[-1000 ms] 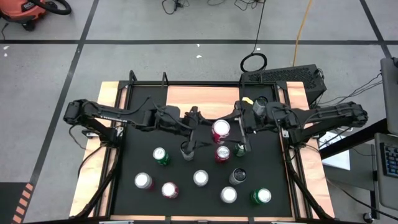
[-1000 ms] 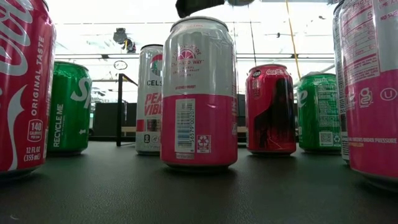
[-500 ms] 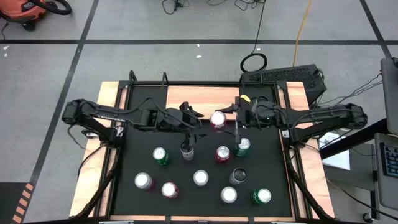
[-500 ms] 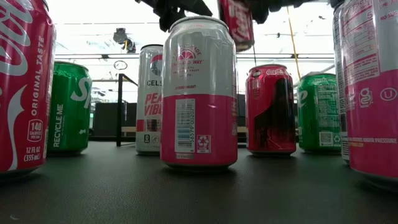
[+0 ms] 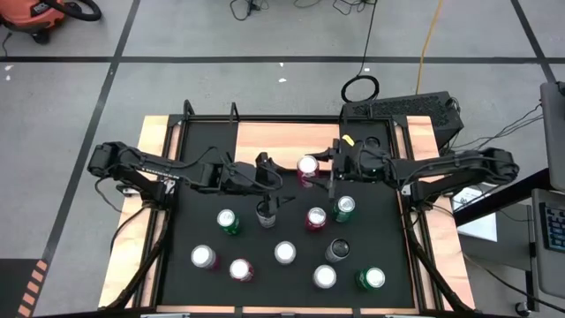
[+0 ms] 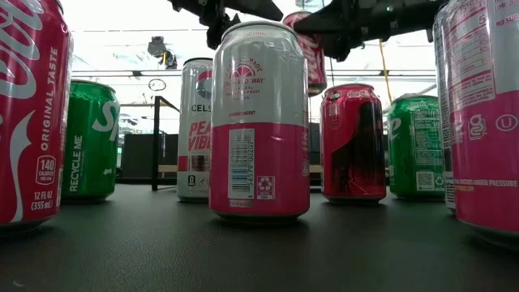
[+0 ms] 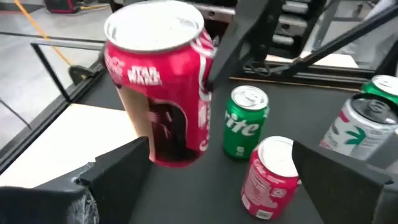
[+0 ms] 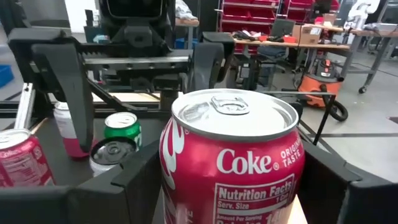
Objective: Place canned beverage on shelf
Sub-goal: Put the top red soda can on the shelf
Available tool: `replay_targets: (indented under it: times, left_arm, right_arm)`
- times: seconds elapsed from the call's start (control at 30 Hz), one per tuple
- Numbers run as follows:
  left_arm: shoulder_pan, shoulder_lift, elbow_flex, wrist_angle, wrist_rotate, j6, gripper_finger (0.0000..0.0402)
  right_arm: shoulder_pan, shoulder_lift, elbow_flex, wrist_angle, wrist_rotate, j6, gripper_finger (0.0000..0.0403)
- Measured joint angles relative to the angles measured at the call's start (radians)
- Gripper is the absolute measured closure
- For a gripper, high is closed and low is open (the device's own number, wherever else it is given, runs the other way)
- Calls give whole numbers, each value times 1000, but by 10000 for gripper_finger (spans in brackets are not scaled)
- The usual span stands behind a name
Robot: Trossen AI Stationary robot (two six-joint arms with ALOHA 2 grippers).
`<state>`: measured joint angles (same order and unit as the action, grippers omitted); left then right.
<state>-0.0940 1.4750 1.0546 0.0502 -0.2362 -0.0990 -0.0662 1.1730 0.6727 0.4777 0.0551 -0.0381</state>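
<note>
A red Coke can (image 5: 307, 166) hangs above the black mat, just in front of the light wooden shelf (image 5: 265, 134) at the mat's far side, with my right gripper (image 5: 320, 168) shut on it. The low view shows the can (image 6: 309, 49) aloft, above the standing cans. My left gripper (image 5: 274, 179) stands open just left of the can, facing it; nothing is between its fingers (image 7: 118, 171). In the left wrist view the can (image 7: 165, 93) is close ahead, apart from them. My right gripper pinches the can's side wall (image 8: 180, 168) between its two fingers, one on each side. The fingers come level from the table's right. The can is nearly upright, top up, leaning a little, and lifted clear of the mat.
Several cans stand on the mat nearer the front: a green one (image 5: 344, 208), a red one (image 5: 315, 217), a pale one with a dark lid, another green one (image 5: 228, 221), and more in the front rows. Narrow wooden strips (image 5: 152, 177) edge the mat.
My right gripper has come down with the Coke can and carried it toward the far edge, to just in front of the shelf; the can stays clear of the mat. My left gripper has drawn back slightly toward the table's left, still open.
</note>
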Motion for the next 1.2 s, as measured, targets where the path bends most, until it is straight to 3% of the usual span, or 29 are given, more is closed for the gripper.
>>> replay_targets:
  times: [0.3,0.53,0.83,1.2]
  left_arm:
    - [34,0,0,58,-79,44,11]
    - [76,0,0,105,-82,111,11]
    - [117,0,0,166,68,158,11]
    - [152,0,0,140,102,165,11]
  right_arm:
    - [-10,19,0,24,0,-85,135]
    - [-56,19,0,15,-1,-94,135]
    - [-72,45,0,-9,-3,-26,135]
    - [-83,140,1,121,-8,-25,135]
